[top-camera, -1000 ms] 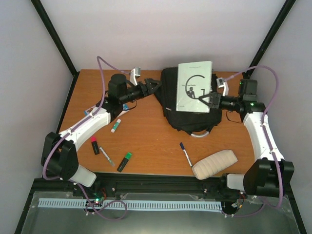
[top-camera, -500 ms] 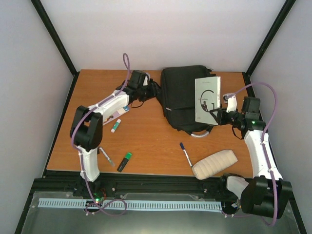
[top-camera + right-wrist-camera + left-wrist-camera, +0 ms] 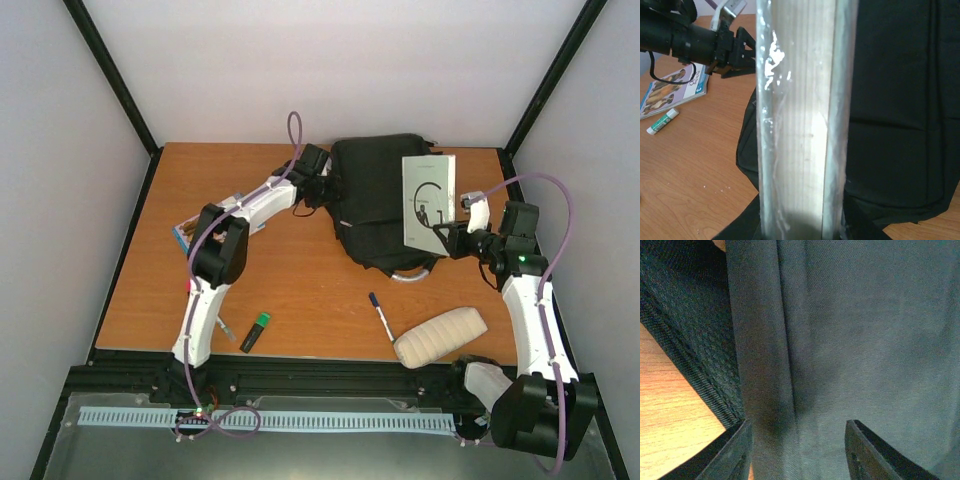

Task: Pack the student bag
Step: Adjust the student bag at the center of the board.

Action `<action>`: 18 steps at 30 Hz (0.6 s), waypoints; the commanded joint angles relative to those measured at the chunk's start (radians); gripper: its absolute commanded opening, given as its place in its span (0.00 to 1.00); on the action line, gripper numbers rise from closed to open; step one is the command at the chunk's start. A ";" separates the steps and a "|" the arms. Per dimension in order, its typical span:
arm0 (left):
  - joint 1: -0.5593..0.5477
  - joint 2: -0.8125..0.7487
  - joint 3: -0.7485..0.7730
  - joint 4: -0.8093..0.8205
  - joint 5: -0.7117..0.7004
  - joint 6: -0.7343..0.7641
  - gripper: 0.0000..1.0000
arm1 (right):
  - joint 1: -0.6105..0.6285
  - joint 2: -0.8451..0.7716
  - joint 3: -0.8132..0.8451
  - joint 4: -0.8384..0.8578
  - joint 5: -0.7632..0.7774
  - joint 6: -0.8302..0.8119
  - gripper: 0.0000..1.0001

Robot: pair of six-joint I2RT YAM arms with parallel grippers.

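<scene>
Left arm [image 3: 262,200] and right arm [image 3: 528,310] are wearing white shells over black joints, each trailing a looping purple cable [image 3: 293,130]; left gripper [image 3: 326,187] and right gripper [image 3: 441,227] are showing black.

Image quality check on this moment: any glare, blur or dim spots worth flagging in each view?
Right wrist view: bright glare patches on the plastic wrap of the book, which sits very close and looks soft. Left wrist view: dim, and the student bag fabric fills it, slightly blurred. Top external view: evenly lit, no glare, only soft shadows under the arms.
</scene>
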 commanded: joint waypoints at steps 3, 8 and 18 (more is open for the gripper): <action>-0.009 0.070 0.113 -0.112 -0.070 0.005 0.49 | -0.019 -0.035 0.012 0.125 -0.047 -0.029 0.03; -0.009 0.094 0.119 -0.128 -0.059 0.019 0.30 | -0.020 -0.032 0.010 0.126 -0.053 -0.028 0.03; 0.042 -0.040 -0.049 -0.095 -0.132 0.034 0.01 | -0.023 -0.033 0.012 0.123 -0.056 -0.030 0.03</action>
